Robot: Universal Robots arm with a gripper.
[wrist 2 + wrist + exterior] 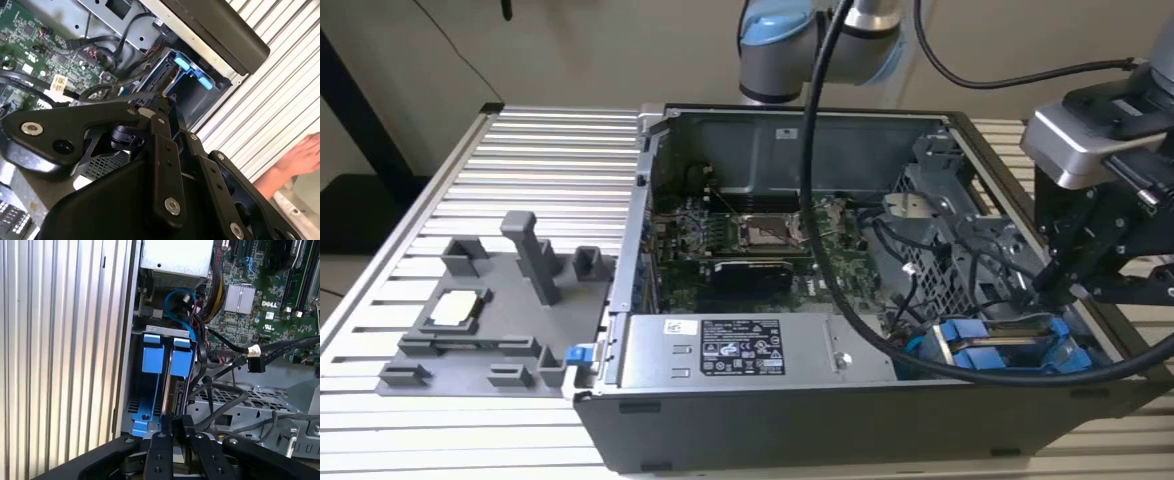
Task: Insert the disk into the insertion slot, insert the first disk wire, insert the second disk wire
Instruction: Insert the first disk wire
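We see the arm [807, 40] rising at the top centre of the exterior view and its wrist hanging over the exterior view's right, with the claw [1057, 290] pointed steeply down into the lower right corner of the open computer case [720, 420] on the ribbed bench [547, 150]. In the first wrist view the claw [173, 424] has its fingers [164, 426] pressed together, leaving barely a sliver between them, and the tips sit at the near end of the disk [176, 385]. We cannot tell whether they nip its edge or merely touch it. The disk stands on edge inside the insertion slot [165, 330], just beside another blue carrier [150, 390]. Its long axis runs straight away from the claw, and its blue tab is at the far end. In the second wrist view the claw's linkage hides most of the slot. A person's hand [300, 155] lies over the bench there, cut off by the frame edge. A thick black cable [817, 200] crosses the case.
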